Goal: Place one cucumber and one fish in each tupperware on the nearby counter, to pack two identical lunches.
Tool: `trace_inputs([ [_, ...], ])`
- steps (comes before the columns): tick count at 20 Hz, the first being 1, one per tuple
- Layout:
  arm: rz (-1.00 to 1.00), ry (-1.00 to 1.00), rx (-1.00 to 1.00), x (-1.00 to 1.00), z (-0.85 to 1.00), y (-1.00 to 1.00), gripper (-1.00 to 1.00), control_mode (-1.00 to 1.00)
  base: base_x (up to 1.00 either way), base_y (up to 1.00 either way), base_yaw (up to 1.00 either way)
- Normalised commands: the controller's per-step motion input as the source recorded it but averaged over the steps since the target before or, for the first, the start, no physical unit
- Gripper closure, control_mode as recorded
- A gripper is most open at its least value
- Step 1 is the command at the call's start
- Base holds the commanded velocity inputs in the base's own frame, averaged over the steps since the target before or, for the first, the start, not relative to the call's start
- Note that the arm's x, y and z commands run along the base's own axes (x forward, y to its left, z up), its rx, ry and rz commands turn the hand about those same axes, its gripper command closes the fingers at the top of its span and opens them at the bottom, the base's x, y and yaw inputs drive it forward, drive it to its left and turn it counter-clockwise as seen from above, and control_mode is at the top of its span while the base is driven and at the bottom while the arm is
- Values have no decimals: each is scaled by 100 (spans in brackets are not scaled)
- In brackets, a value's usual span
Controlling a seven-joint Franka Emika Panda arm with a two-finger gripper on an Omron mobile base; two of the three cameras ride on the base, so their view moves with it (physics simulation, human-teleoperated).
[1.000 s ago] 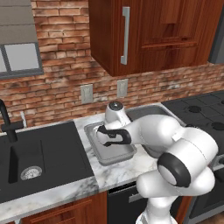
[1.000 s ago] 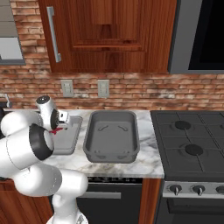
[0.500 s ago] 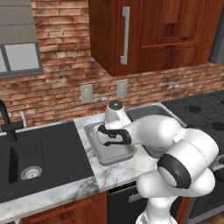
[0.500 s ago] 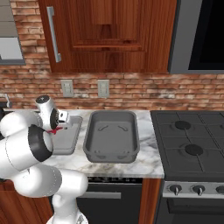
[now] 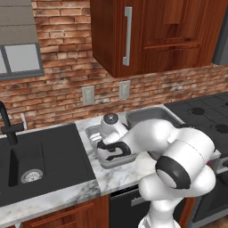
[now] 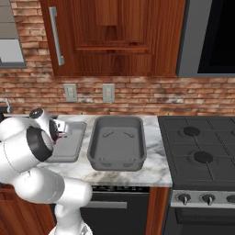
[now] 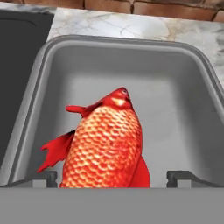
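One fish (image 7: 105,144) over smaller tupperware (image 7: 183,105), sink (image 5: 44,151) alongside

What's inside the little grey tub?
A red fish hangs over the small tub, between the fingers. The fish covers the floor under it, so anything there stays hidden.

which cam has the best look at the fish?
Hand view: the red fish sits large between the fingertips, over the small tupperware. Right base view gives a red sliver at the gripper. In the left base view the arm covers that spot.
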Motion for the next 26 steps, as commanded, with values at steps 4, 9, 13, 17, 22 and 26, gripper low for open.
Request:
trace_inputs([
  [4,0,-27,-6,0,-46,8,-100,-100,0,0,0],
  [9,0,-22,-4,0,-19,-2,-100,-100,0,0,0],
  [13,0,-12,-1,0,0,-10,-100,-100,0,0,0],
  [17,0,-8,0,0,10,-2,-100,-100,0,0,0],
  [22,0,0,0,0,78,-8,-100,-100,0,0,0],
  [26,0,6,0,0,100,-7,-100,-100,0,0,0],
])
